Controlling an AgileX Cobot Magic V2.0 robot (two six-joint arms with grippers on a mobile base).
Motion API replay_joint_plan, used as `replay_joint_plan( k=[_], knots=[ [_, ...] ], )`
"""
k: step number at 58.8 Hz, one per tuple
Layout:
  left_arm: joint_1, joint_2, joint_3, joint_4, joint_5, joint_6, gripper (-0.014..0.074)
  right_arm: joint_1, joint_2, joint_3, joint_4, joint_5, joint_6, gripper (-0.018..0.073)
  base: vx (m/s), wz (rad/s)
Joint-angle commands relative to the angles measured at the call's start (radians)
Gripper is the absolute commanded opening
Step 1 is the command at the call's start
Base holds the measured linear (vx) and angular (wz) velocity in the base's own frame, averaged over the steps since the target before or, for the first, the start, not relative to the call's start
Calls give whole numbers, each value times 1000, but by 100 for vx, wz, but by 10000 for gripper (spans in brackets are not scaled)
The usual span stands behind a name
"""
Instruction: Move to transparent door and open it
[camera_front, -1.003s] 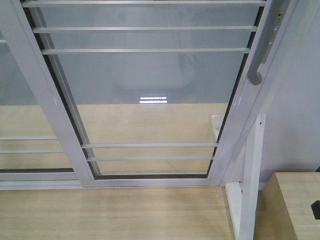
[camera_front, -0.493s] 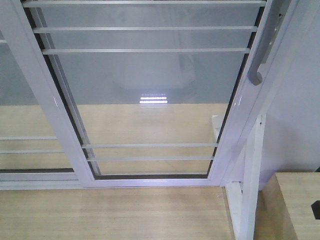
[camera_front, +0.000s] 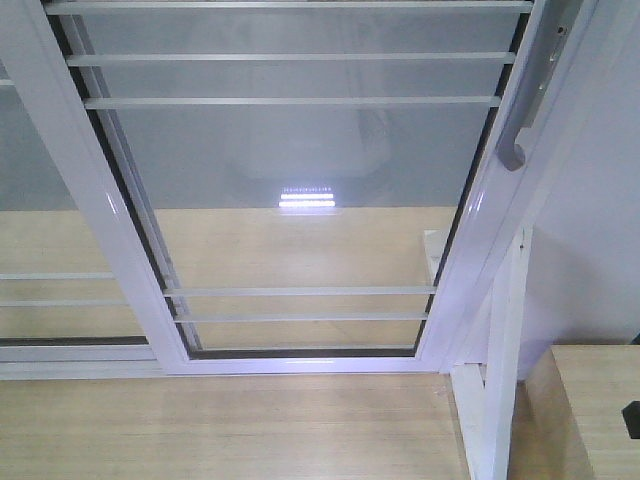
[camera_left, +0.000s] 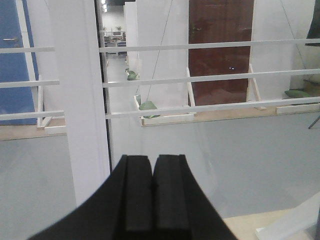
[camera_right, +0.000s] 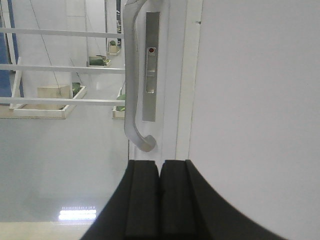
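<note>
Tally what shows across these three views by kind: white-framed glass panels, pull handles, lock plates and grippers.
glass panels: 2, the transparent door and the handle-less panel
pull handle: 1
lock plate: 1
grippers: 2, the left gripper and the right gripper, both shut
total: 6

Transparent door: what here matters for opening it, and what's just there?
Job: white-framed clear-glass door; its curved grey pull handle; shut black right gripper.
Just there: handle-less white-framed glass panel; pale wooden surface; shut black left gripper.
</note>
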Motion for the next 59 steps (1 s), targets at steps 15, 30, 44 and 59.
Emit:
replay_joint_plan(
  k=[15,30,44,59],
  knots=[
    [-2,-12,24,-2,-81,-9,-7,-4,-14,14,-8,-79,-4,-8,0,0],
    [-2,-12,24,-2,-81,-9,-7,-4,-14,14,-8,-79,-4,-8,0,0],
    [-2,-12,24,-2,-81,-9,-7,-4,-14,14,-8,-79,-4,-8,0,0],
    [-2,-12,24,-2,-81,-9,-7,-4,-14,14,-8,-81,-4,-8,0,0]
  ],
)
